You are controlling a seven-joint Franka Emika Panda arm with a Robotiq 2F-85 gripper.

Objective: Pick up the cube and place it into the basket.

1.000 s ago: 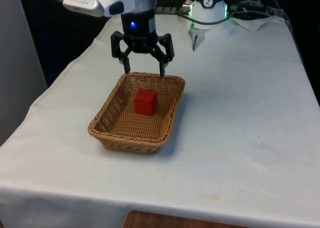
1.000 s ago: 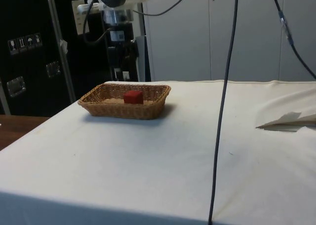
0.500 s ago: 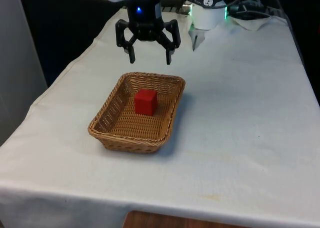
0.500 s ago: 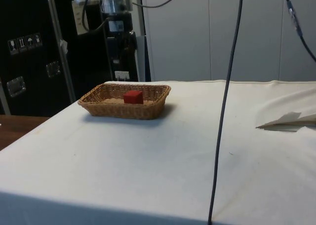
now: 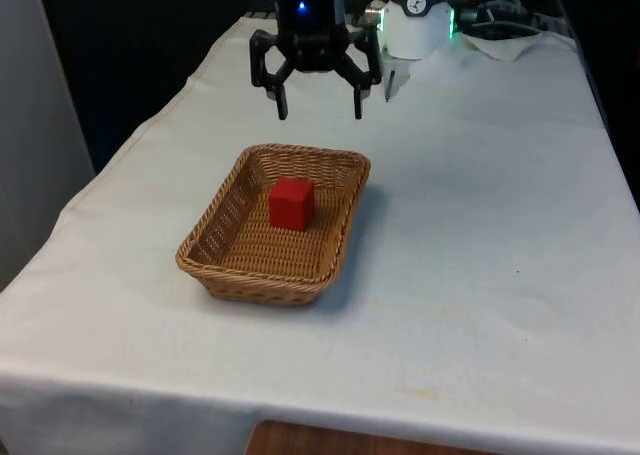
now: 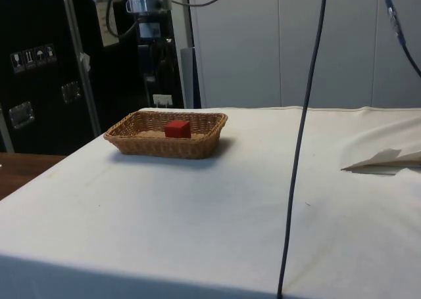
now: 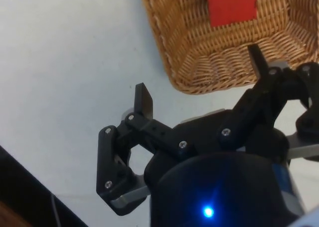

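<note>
A red cube (image 5: 291, 203) rests inside the woven wicker basket (image 5: 230, 259), towards its far end; the cube (image 6: 177, 129) and basket (image 6: 141, 143) also show from the side, and the cube (image 7: 232, 5) lies on the basket's weave (image 7: 199, 62) in the wrist view. My black gripper (image 5: 319, 110) hangs open and empty, high above the basket. Its two fingers (image 7: 143, 99) stand wide apart with nothing between them. In the side view the gripper (image 6: 150, 56) hangs above the basket.
White cloth covers the table. A crumpled fold of cloth (image 6: 385, 160) lies at the side view's right. A dark cable (image 6: 299, 141) hangs down in front of the side camera. The robot's base (image 5: 415, 20) stands at the table's far end.
The open gripper has risen higher above the basket and drifted towards the front view's right. The cube stays still in the basket.
</note>
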